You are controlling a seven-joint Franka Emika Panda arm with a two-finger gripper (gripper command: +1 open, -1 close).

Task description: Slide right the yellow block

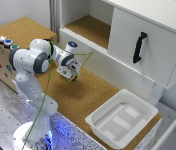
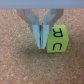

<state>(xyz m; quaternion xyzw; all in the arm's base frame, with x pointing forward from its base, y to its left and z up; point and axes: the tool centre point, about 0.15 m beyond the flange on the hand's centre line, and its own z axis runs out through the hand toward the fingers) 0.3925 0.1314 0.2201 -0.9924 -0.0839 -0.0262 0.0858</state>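
In the wrist view the yellow block [image 2: 55, 40], a small yellow-green cube with the letters R and C on its faces, rests on the cork surface. My gripper [image 2: 41, 45] is shut with nothing between its fingers. The fingertips stand right against one side of the block. In the exterior view the gripper [image 1: 70, 75] hangs low over the cork tabletop in front of the cabinet. I cannot make out the block there.
A white tray [image 1: 149, 111] sits at the cork top's end toward the exterior view's right. Round coloured buttons [image 1: 7, 41] sit on a box at the exterior view's left. Behind the gripper is a white cabinet with an open shelf [image 1: 88, 27] and a black door handle [image 1: 139, 47].
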